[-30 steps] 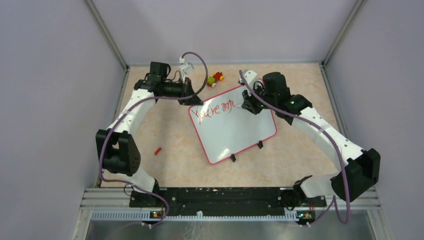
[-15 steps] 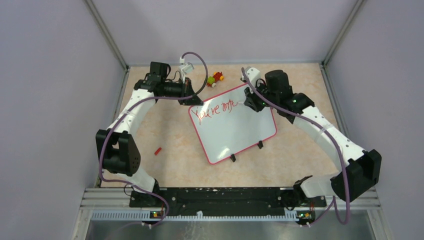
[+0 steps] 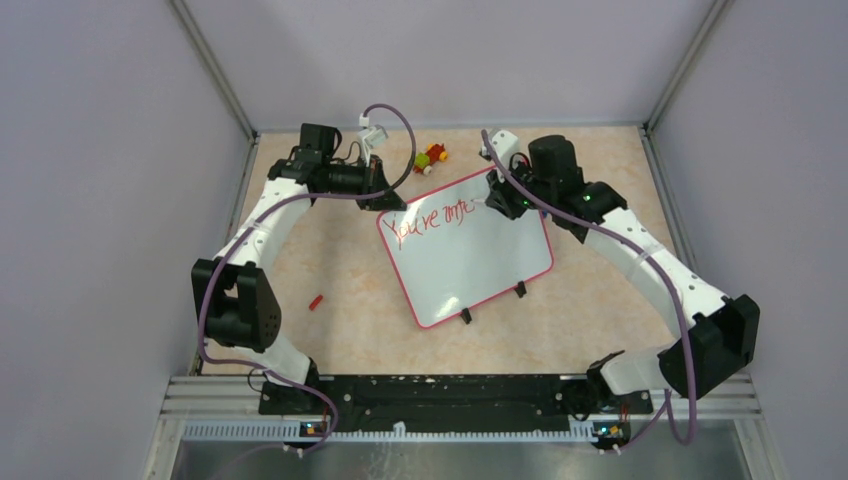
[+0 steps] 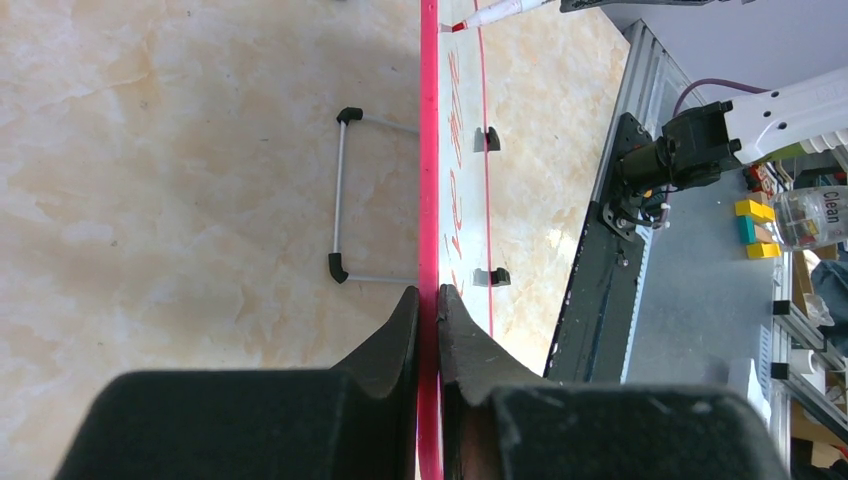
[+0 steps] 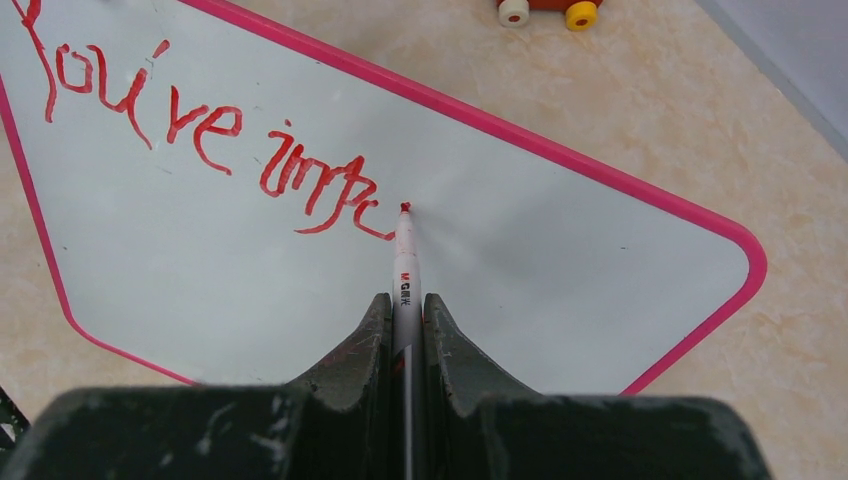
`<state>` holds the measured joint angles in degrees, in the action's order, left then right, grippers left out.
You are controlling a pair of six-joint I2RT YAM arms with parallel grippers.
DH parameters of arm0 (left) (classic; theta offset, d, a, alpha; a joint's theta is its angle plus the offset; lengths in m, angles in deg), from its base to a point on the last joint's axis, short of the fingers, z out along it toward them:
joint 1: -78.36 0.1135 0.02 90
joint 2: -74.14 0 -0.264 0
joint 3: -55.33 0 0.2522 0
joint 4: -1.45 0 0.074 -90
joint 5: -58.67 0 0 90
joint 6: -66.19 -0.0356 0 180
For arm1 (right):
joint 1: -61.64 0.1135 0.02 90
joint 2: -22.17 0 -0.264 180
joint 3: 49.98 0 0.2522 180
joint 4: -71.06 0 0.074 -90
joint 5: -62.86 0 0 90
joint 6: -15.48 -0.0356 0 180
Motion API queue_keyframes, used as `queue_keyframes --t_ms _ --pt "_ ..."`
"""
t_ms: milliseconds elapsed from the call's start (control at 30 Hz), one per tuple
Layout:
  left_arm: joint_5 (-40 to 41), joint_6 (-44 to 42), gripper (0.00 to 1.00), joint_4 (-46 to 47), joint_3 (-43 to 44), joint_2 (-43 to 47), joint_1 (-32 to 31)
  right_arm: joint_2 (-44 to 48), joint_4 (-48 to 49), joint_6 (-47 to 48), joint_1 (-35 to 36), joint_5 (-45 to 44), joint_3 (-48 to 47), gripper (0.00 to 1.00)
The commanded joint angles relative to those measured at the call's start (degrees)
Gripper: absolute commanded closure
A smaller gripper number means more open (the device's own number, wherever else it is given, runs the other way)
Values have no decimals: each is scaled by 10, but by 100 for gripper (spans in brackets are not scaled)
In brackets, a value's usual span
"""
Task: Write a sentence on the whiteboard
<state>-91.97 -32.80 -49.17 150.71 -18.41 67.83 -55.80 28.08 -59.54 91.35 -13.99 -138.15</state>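
A small red bit [image 3: 316, 301] lies alone on the bench [image 3: 330, 250], far to the left. The left hand [image 4: 428, 292] is clenched on the pink rim at the board's far left corner. One finger is on each side of the rim. Behind that, near the back wall, sits a little toy [image 3: 432, 156] in red, yellow and green.

The board [image 3: 480, 265] lies in the middle of the bench, turned at a slant. Two black clips [image 3: 466, 315] stick out from its near edge. Red words [image 5: 200, 130] run along its top part. They read "You're imp", with one more letter just begun.

The pen [image 5: 404, 270] has its red tip touching the board right at the end of the last stroke. The right hand [image 5: 405, 305] is clenched tight around the pen, over the board's top part.
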Motion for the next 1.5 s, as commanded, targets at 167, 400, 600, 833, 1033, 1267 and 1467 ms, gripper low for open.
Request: queue_keyframes --t_ms 167,400,600,833,1033,1267,1467 --pt "-11 -5 100 -8 11 -1 -12 -7 8 -1 14 11 -18 100" --pt "-10 -8 100 -8 10 0 -12 -6 7 -1 21 3 -14 100" --pt "-9 -7 100 -8 10 0 -12 4 17 -3 12 -19 -10 100" --pt "-8 -6 100 -8 11 0 -12 10 15 -4 -4 -25 -6 100" --pt "-8 -6 100 -8 12 -1 -12 15 7 0 -4 -17 7 100" --pt "-8 -5 100 -8 11 -1 -12 25 -2 4 -4 -14 27 100" --pt "-8 -5 100 -8 10 0 -12 31 -4 3 -4 -8 33 100"
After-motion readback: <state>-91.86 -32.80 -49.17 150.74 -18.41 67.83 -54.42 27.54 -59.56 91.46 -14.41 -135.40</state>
